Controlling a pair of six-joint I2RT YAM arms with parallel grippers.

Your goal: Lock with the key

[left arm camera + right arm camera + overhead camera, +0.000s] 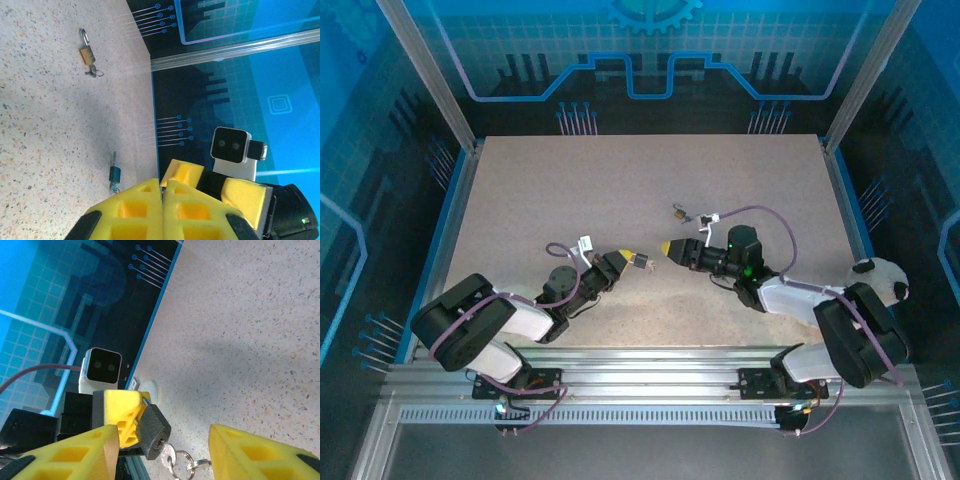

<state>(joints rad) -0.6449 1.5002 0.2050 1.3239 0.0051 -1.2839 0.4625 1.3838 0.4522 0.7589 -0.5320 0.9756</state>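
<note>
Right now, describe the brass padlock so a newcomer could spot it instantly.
Start from the speckled table and find the right gripper near its middle. Just above it in the top view lies the brass padlock, with keys at its base. It is gold-coloured with a silver shackle, unlike the dark padlock nearer the table's near edge.

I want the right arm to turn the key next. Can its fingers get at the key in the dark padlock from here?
Probably yes. The right fingers stand apart on either side of the key in the dark padlock, nothing between; only the left fingers holding it crowd one side.
</note>
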